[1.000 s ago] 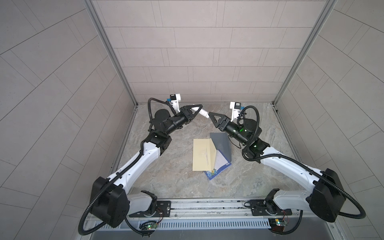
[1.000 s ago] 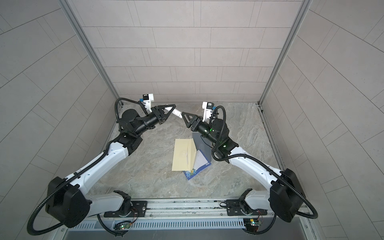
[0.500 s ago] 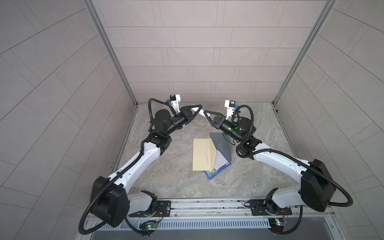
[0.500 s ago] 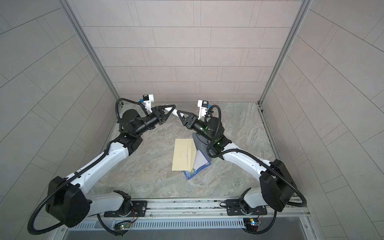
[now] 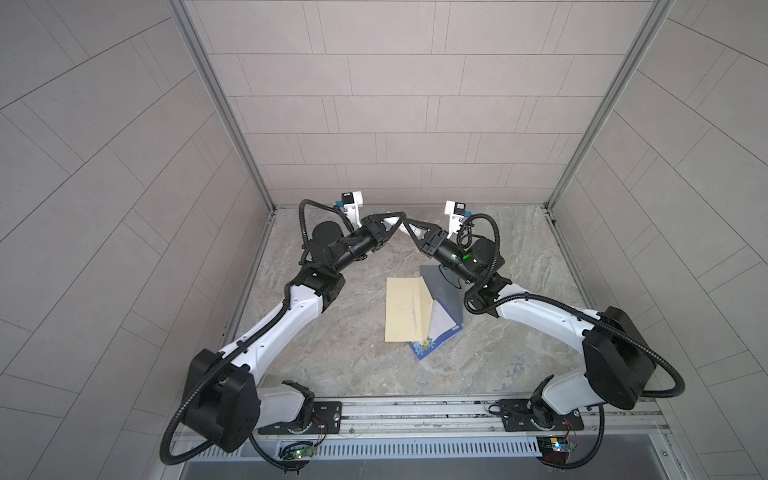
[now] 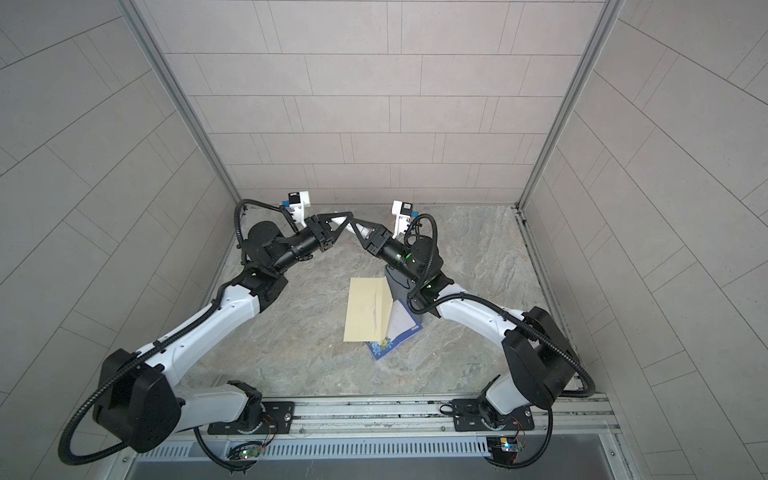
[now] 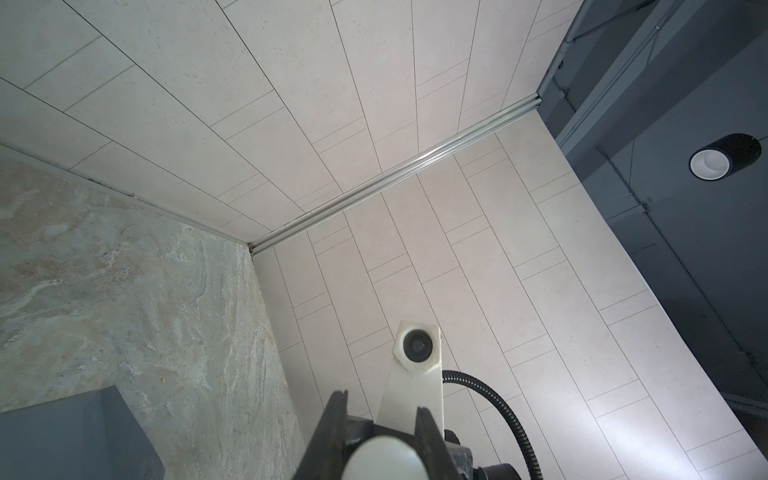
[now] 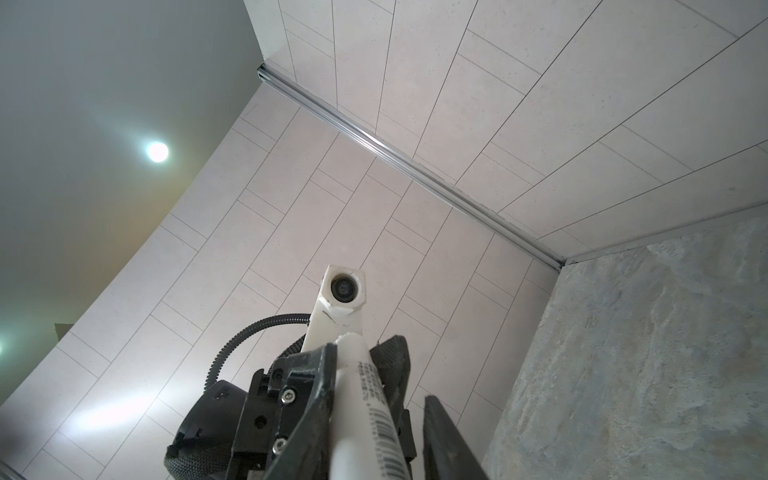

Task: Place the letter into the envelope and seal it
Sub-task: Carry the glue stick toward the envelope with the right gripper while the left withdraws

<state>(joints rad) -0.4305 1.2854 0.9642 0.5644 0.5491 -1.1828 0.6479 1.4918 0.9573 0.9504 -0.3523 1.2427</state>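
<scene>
Twice engaging one white tube (image 8: 360, 399), high over the far middle of the bench (image 5: 332, 345). Meeting tip to tip there with the left pincer (image 5: 398, 219) and the right pincer (image 5: 410, 227), reaching in from opposite sides in both top views.

Clamping the white tube with the left pincer, closed tight on its body. Showing, in the left wrist view, the white tube (image 7: 382, 457) as a rounded end squeezed between that pincer's two black fingers (image 7: 335, 419). Aiming the barcoded length of it toward the right wrist camera. Straddling that nearer length with the right pincer, jaws standing parted and not gripping. Leaving a clear gap between one of its fingers (image 8: 451, 440) and the tube's side; not managing to tell about contact on the other side, unclear in that view.

Finding the envelope (image 5: 405, 309), tan and flat, lying on the bench on the near side of both pincers and well apart from them, long edges running near to far. Finding the letter (image 5: 441, 328), white with a blue flowered border, lying askew and poking out past the envelope's right edge and its near right corner, touching it. Not managing to tell whether sitting partly inside or merely underneath. Seeing a dark grey panel (image 5: 445, 293) adjoining the far part of the envelope's right edge, touching the letter and passing under the right arm (image 5: 540, 316).
</scene>
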